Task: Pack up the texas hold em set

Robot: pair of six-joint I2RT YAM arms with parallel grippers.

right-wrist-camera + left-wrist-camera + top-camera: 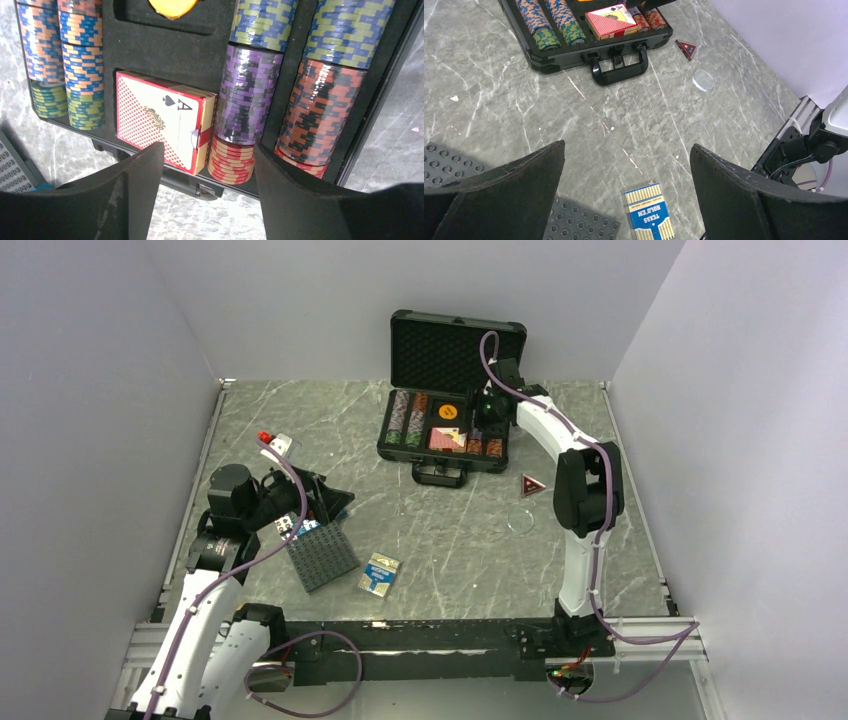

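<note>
The left gripper hovers at the near left of the grey marbled table. Its two matte black fingers are spread wide with nothing between them. Below its left finger lies a dark grey studded plate, square and tilted. Just right of the plate, apart from it, lies a blue rectangular card box with cream striped edges and "TEXAS HOLD'EM" printed on it.

Farther out on the right, a clear round disc lies flat on the table. A red triangle lies just beyond it.

The black hard case stands open at the far centre, handle toward the arms. Its lid is upright and lined with dimpled foam. The foam tray holds striped chip rows, a red card deck and an orange disc.

The right gripper hangs over the tray, jaws apart and empty.
</note>
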